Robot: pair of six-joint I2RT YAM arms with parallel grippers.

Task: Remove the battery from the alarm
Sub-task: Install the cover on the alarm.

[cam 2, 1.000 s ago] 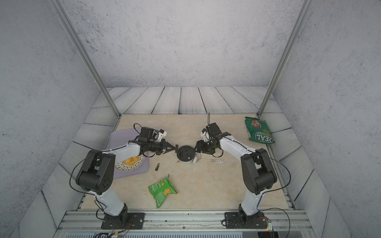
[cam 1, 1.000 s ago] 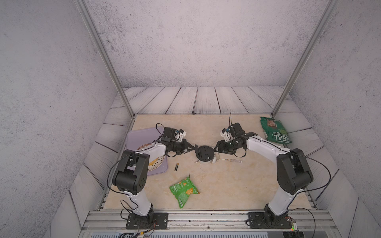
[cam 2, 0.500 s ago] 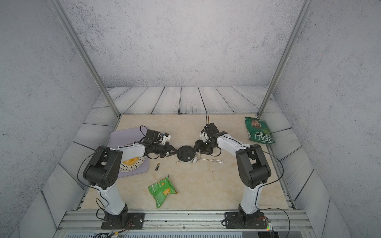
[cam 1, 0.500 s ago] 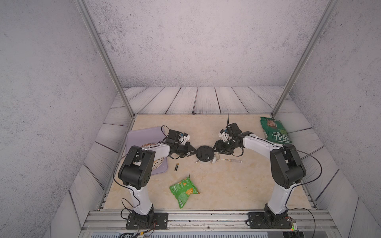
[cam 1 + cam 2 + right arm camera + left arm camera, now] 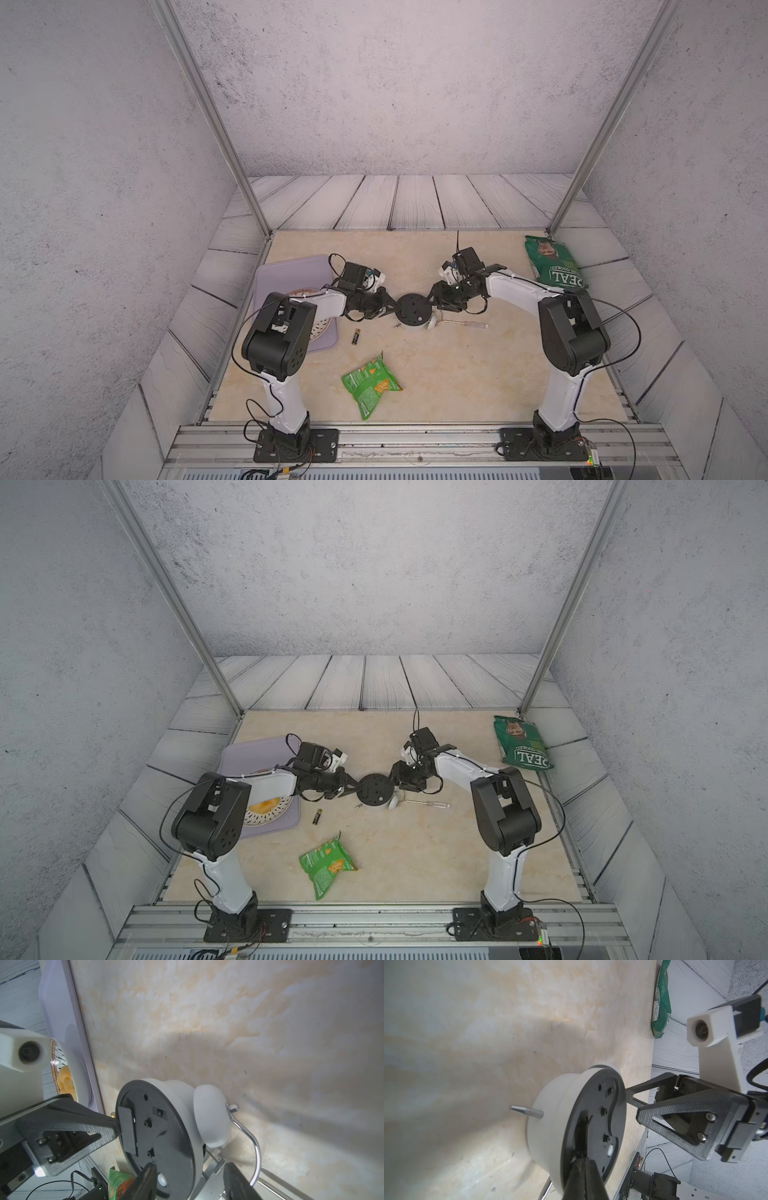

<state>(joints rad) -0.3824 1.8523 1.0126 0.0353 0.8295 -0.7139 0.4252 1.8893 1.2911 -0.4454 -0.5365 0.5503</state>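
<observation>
Alarm point(image 5: 413, 309) flanked by left gripper point(image 5: 395, 308) and right gripper point(image 5: 434, 297); battery point(image 5: 356, 336) apart.

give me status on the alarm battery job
left gripper shut, tip on alarm back. right gripper open astride alarm rim. battery loose on table. screwdriver beside alarm.

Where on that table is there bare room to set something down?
Bare: the far strip between the purple tray and dark green bag, and the near stretch right of the chip bag. Crowded: the middle, around alarm, battery and screwdriver.

Grey textured walls point(image 5: 374, 83), beige tabletop point(image 5: 457, 374)
</observation>
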